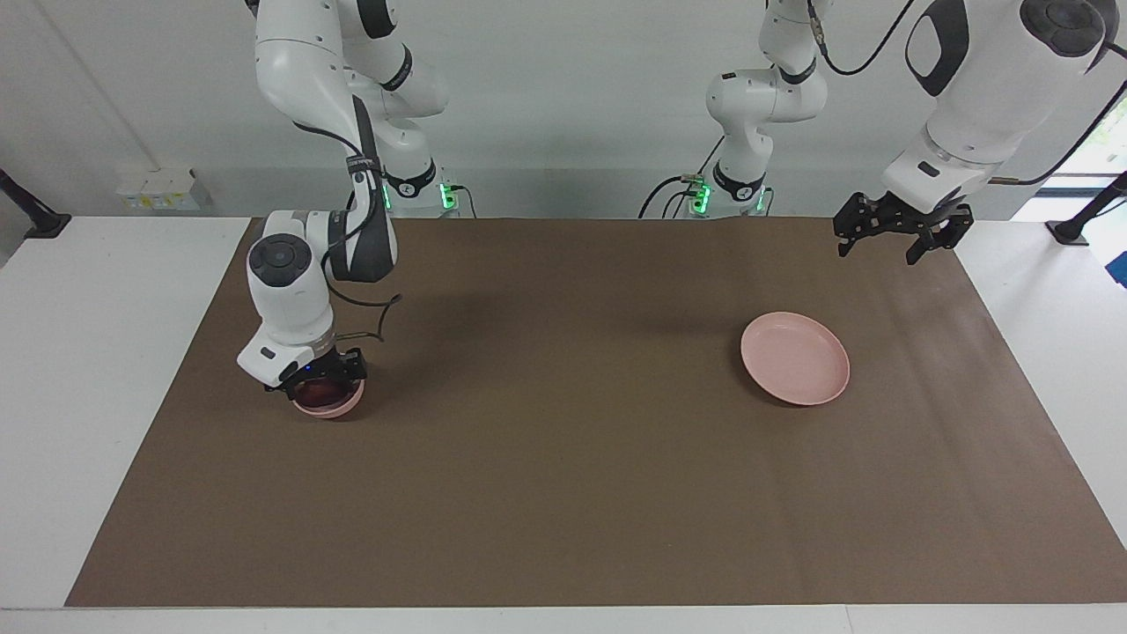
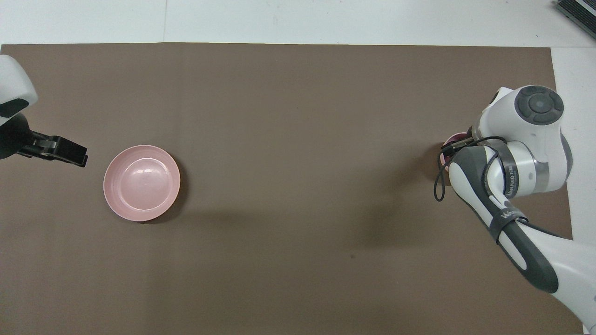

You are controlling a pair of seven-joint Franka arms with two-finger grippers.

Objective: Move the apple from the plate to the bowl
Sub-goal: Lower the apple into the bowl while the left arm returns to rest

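Observation:
The small pink bowl (image 1: 336, 408) stands on the brown mat toward the right arm's end of the table. The dark red apple (image 1: 320, 388) shows in it, just under my right gripper (image 1: 322, 380), which hangs low over the bowl. In the overhead view the right wrist covers the apple and the gripper, and only a sliver of the bowl (image 2: 454, 139) shows. The wide pink plate (image 1: 795, 358) lies empty toward the left arm's end and also shows in the overhead view (image 2: 141, 182). My left gripper (image 1: 882, 243) is open and empty, up in the air beside the plate; it also shows in the overhead view (image 2: 74, 156).
The brown mat (image 1: 563, 458) covers most of the white table (image 1: 88, 396). A white box (image 1: 158, 189) sits at the table's back edge near the right arm's end. Cables hang from both arms.

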